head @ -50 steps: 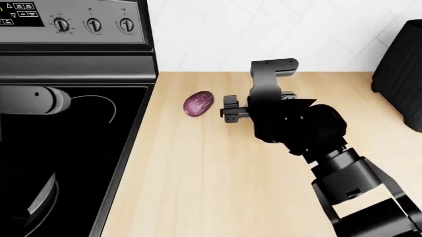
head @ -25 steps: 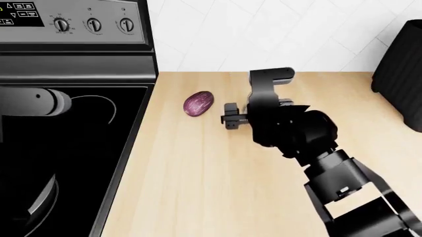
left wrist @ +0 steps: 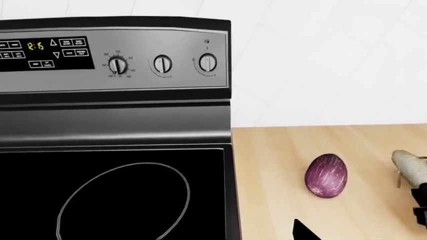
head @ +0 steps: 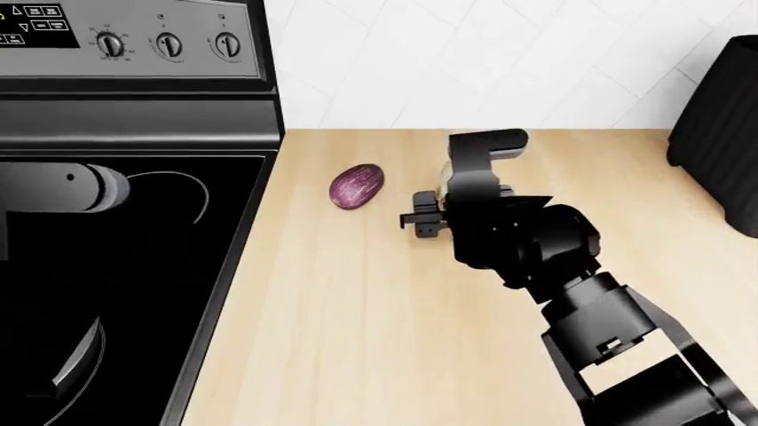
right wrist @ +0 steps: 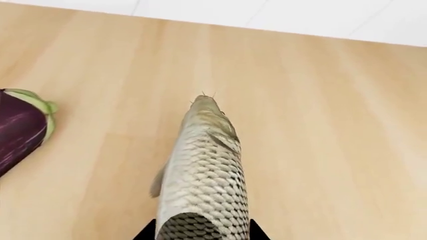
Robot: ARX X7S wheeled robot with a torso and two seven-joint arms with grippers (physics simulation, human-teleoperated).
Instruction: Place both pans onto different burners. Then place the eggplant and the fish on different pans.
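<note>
The fish [right wrist: 203, 170], pale and scaly, sticks out head first from my right gripper [right wrist: 200, 235], whose jaws press on both its sides. In the head view that gripper [head: 417, 220] hovers over the wooden counter just right of the purple eggplant [head: 355, 185], which lies apart from it. The left wrist view also shows the eggplant [left wrist: 326, 175] and the fish's head [left wrist: 409, 165]. One burner [left wrist: 123, 200] ring shows on the black cooktop. My left arm [head: 59, 188] is over the cooktop; one black fingertip [left wrist: 301, 232] shows far off centre. A grey curved strip [head: 74, 359], seemingly a pan's wall, shows at lower left.
The stove's back panel with knobs [head: 166, 44] rises behind the cooktop. A tall black appliance [head: 716, 142] stands at the counter's right end. A white tiled wall [head: 498, 62] closes off the back. The cooktop's raised edge [head: 231, 266] divides it from the counter.
My right arm has lowered toward the counter to take the fish. The eggplant and the left arm have stayed put.
</note>
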